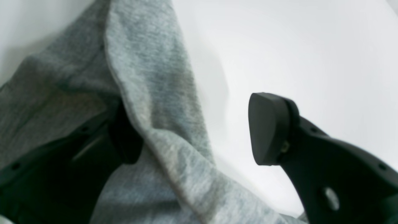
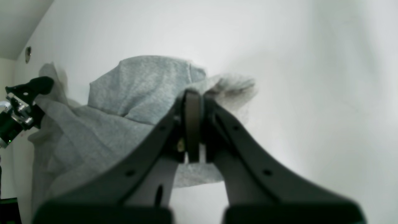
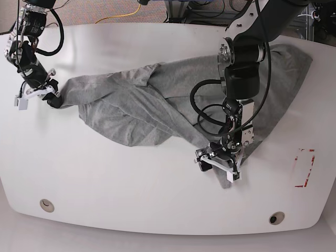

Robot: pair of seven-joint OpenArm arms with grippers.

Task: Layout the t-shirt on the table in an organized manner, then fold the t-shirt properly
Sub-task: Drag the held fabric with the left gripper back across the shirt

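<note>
In the left wrist view, the left claw [image 1: 192,130] stands wide. One finger [image 1: 269,129] is bare over the white surface [image 1: 311,56], and the other finger is half hidden under a fold of the grey t-shirt [image 1: 155,93]. A hemmed edge of the cloth runs down between the two fingers, so the cloth drapes over one of them, but it is not pinched. To the side of the bare finger the surface is free and white.

In the right wrist view, the right claw [image 2: 192,93] is closed tight, and a bunch of the t-shirt [image 2: 140,87] sits at its tips, held there. The cloth spreads away from the tips toward the left part of the picture, where the other arm shows at the edge. On the right part of the picture the surface [image 2: 311,77] is bare. One small round grommet [image 2: 28,53] lies near the far corner.

In the base view, the t-shirt [image 3: 136,110] lies crumpled across the middle of the surface [image 3: 131,184], stretched between both arms. The right claw [image 3: 52,97] holds one end near the surface's left edge. The left claw [image 3: 218,165] is low at the cloth's lower edge, near the front middle. The far part of the cloth reaches the back right edge. The front strip of the surface is open, with two grommets [image 3: 46,205] and a red tape outline [image 3: 304,167] at the right.
</note>
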